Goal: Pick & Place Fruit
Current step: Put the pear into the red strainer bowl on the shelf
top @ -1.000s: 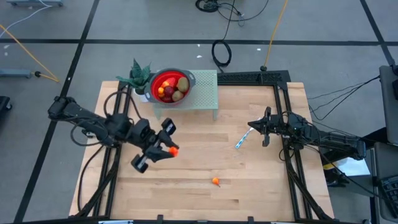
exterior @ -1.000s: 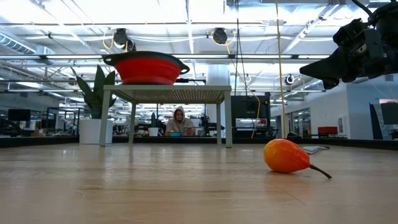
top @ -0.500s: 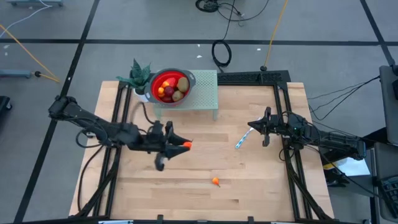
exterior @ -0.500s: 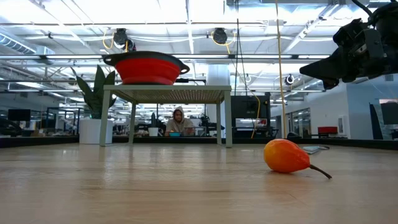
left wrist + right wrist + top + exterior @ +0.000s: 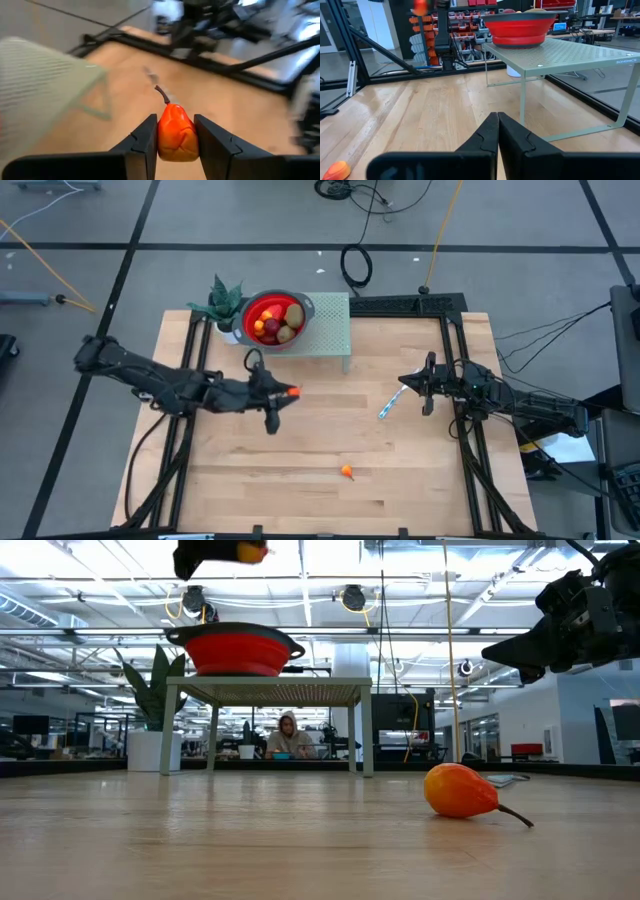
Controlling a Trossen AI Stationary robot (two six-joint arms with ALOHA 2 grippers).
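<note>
A plant [image 5: 224, 301] stands at the table's [image 5: 320, 480] far left corner, just beside a red bowl [image 5: 275, 319] that sits on the left end of a pale green perforated stand [image 5: 330, 330]. The bowl holds several fruits [image 5: 283, 320]: yellow, dark red and brownish-green pieces are visible from above. In front of the stand, the left arm reaches across from the left edge, and the left gripper [image 5: 283, 393] hangs in the air with its fingers [image 5: 142, 142] clamped on a small orange pear [image 5: 176, 133], stem pointing forward. In the low view this gripper [image 5: 215, 554] and its pear [image 5: 250, 552] sit higher than the bowl [image 5: 235, 648] and slightly to its left. A second orange pear [image 5: 346, 472] lies alone on the bare wood near the front middle of the table, on its side with the stem pointing right in the low view [image 5: 460, 791]. Further right, a slim blue-and-white stick [image 5: 391, 402] lies slanted on the table, just beside the right gripper [image 5: 428, 383]. That gripper waits near the right edge, and its fingers [image 5: 485, 137] are pressed together on nothing. A person [image 5: 288, 736] sits in the room behind the table.
</note>
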